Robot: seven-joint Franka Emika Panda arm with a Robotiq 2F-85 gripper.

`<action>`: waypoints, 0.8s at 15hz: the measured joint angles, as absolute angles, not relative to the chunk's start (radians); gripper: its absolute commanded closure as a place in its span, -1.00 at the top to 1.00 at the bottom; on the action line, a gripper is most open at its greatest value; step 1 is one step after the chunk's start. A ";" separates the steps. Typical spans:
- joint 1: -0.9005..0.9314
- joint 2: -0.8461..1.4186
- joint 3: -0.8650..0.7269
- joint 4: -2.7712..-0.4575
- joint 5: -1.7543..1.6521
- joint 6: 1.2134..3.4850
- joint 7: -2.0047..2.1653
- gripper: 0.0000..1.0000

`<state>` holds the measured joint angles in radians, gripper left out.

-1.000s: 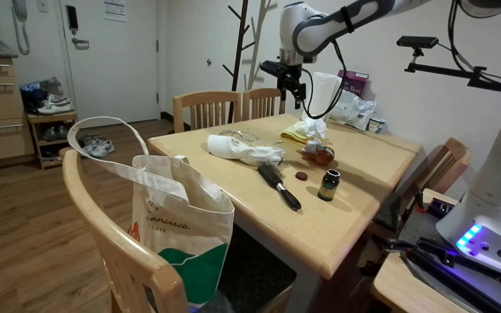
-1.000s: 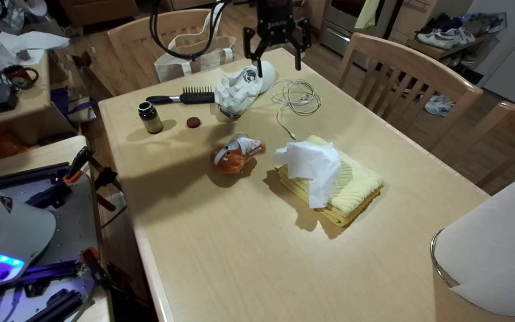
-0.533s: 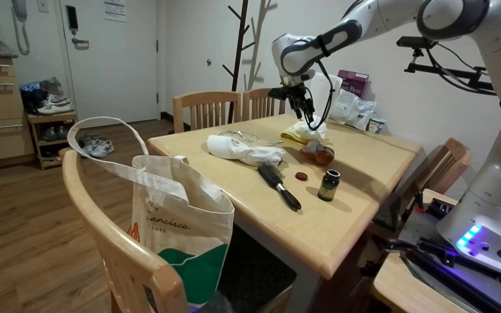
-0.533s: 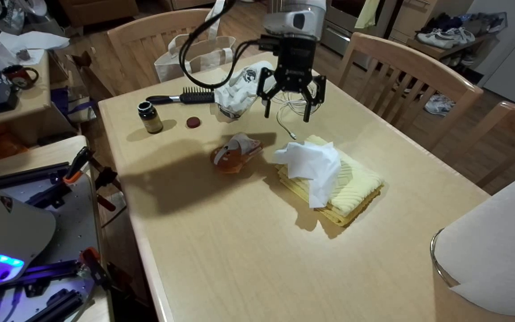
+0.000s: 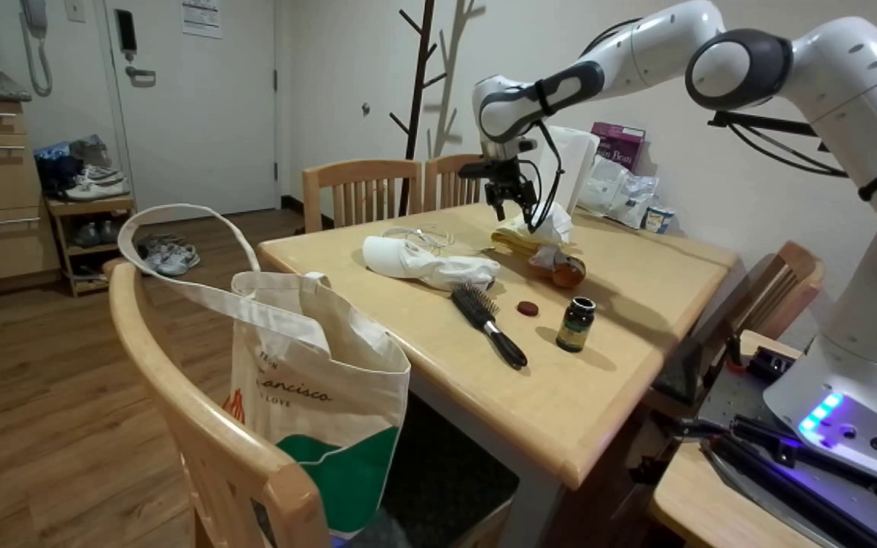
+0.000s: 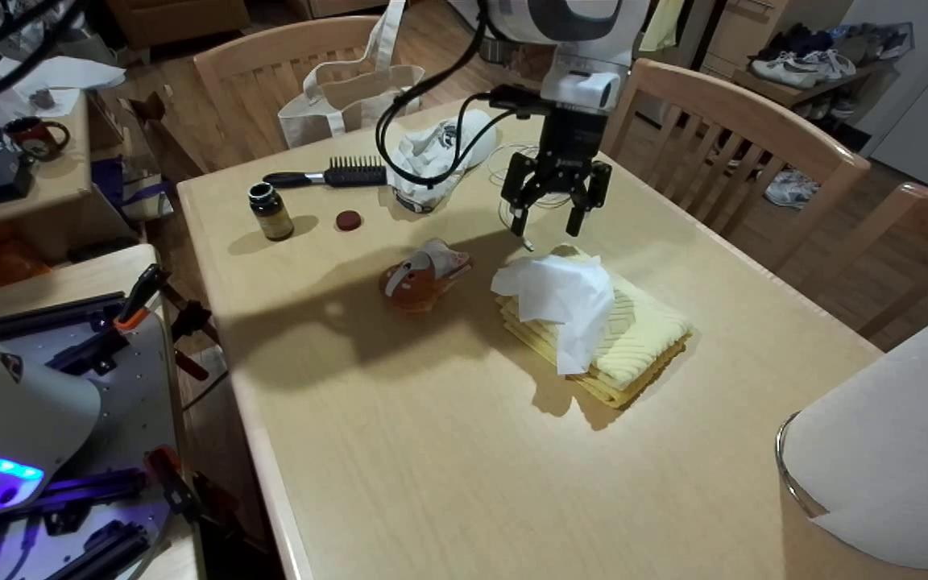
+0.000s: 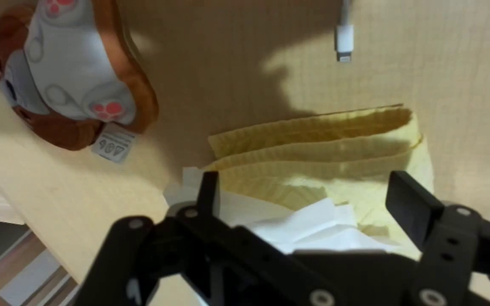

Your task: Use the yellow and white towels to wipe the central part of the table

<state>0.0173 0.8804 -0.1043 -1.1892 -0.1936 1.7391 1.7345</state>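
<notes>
A folded yellow towel [image 6: 649, 326] lies on the light-wood table [image 6: 464, 483], with a crumpled white cloth [image 6: 567, 292] on top of it. Both also show in an exterior view, the yellow towel [image 5: 513, 240] partly hidden behind the arm's cables and the white cloth [image 5: 558, 225] beside it. My gripper [image 6: 546, 224] is open and empty, above the table near the towels' far edge. In the wrist view the open fingers [image 7: 302, 182] span the yellow towel [image 7: 313, 148] and white cloth [image 7: 309, 225] below, apart from them. The white cloth's lower part is hidden by the gripper.
A brown plush toy [image 6: 416, 288] lies beside the towels. A cable plug [image 7: 345, 40] is just beyond them. A white cap [image 6: 429, 157], brush [image 6: 355, 172], red lid [image 6: 348, 220] and dark bottle [image 6: 272, 213] lie farther off. A paper towel roll [image 6: 899, 451] stands at the table edge.
My arm has come down from high over the white cap and moved across toward the towels. The gripper is lower and closer to them, still open. The objects on the table have not moved.
</notes>
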 measured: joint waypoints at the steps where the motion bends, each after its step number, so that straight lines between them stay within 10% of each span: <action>1: 0.009 0.894 -0.104 -1.168 -0.182 1.739 1.687 1.00; 12: 0.004 0.938 -0.138 -1.131 -0.181 1.757 1.539 1.00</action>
